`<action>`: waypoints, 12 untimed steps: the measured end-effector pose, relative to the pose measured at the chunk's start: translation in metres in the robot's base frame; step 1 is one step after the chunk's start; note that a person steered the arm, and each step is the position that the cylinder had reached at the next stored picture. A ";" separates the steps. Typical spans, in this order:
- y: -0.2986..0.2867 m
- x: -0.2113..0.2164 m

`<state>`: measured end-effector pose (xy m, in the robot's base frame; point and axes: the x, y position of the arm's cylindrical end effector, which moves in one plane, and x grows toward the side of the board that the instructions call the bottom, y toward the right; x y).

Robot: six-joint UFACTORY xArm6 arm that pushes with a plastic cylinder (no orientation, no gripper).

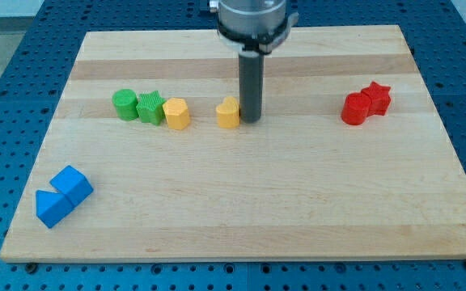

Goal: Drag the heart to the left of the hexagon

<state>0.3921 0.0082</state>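
Wooden board (241,202) on blue pegboard (23,48); my tip (251,121) touching yellow heart (228,114).

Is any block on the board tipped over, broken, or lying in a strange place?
Nothing stands out. All blocks sit flat on the board. My tip is just right of the yellow heart, with the yellow hexagon further left.

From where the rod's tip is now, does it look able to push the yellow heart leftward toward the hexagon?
Probably yes. My tip sits right against the yellow heart on its right side, and only bare board lies between the heart and the yellow hexagon.
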 end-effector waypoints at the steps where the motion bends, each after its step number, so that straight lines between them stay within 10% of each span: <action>1: -0.011 -0.014; 12: -0.107 0.043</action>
<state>0.4351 -0.0990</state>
